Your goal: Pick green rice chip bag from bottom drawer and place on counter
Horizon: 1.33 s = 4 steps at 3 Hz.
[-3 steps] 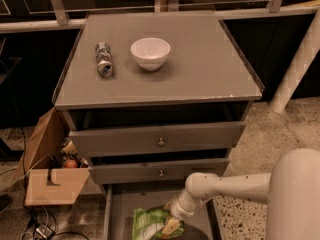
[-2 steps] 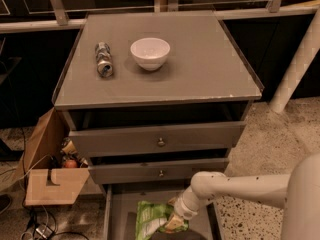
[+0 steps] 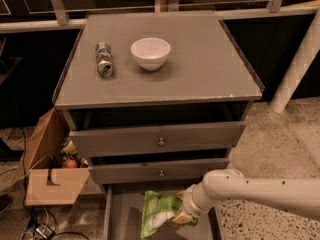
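While the claw (image 3: 183, 217) pinches the right edge of the green rice chip bag (image 3: 156, 213), which hangs just left of it over the bottom drawer (image 3: 120, 220), the step in hand looks like the lift out. I would draw the bag outward first, since two drawer fronts jut out right above the claw, then rise. Held by one edge, the crinkly bag may slip, so go slow. The table (image 3: 210, 64) lies well above; its bare right side suits best, away from the white bowl (image 3: 150, 52) and silver can (image 3: 104, 59) up to the left. The white arm (image 3: 260, 189) reaches in level from the right, its wrist bending down-left.
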Each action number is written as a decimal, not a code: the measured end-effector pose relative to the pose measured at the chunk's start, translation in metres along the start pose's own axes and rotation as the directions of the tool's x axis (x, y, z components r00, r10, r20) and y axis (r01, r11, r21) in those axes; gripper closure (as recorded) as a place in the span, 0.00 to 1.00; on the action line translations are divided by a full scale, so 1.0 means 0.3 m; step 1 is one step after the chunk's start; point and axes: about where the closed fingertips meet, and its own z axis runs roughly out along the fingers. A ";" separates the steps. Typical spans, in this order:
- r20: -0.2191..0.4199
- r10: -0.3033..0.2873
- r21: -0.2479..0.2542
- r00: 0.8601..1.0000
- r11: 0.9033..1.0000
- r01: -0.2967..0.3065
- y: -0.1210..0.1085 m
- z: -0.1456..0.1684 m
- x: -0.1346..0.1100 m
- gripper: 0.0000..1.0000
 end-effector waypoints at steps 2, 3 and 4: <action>0.004 0.002 0.046 1.000 0.999 -0.003 -0.014 -0.101 -0.016 1.00; 0.010 0.005 0.126 1.000 0.992 -0.006 -0.035 -0.268 -0.045 1.00; 0.005 -0.002 0.209 1.000 0.978 0.001 -0.057 -0.448 -0.080 1.00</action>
